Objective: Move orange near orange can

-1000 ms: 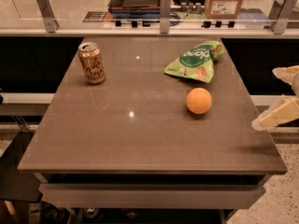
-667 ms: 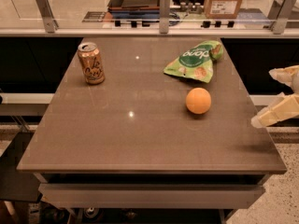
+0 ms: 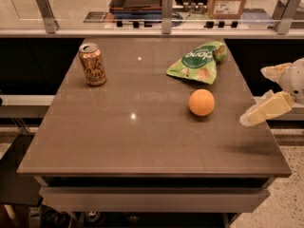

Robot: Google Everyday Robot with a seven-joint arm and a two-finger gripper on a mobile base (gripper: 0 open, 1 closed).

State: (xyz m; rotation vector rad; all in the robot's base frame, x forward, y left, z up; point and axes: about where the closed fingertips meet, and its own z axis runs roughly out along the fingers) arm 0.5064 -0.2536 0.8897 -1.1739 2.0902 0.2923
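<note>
The orange (image 3: pixel 201 102) is a round fruit lying on the brown table (image 3: pixel 142 141), right of the middle. The orange can (image 3: pixel 92 64) stands upright at the table's back left, far from the fruit. My gripper (image 3: pixel 254 95) comes in from the right edge of the view, over the table's right side and to the right of the orange. Its two pale fingers (image 3: pixel 267 110) stand apart and hold nothing.
A green snack bag (image 3: pixel 198 61) lies at the back right, just behind the orange. A glass barrier with metal posts (image 3: pixel 166 6) runs behind the table, with boxes and trays beyond it. The table's right edge is under my gripper.
My gripper has shifted a little to the left, toward the orange. The orange, the can and the bag have not moved.
</note>
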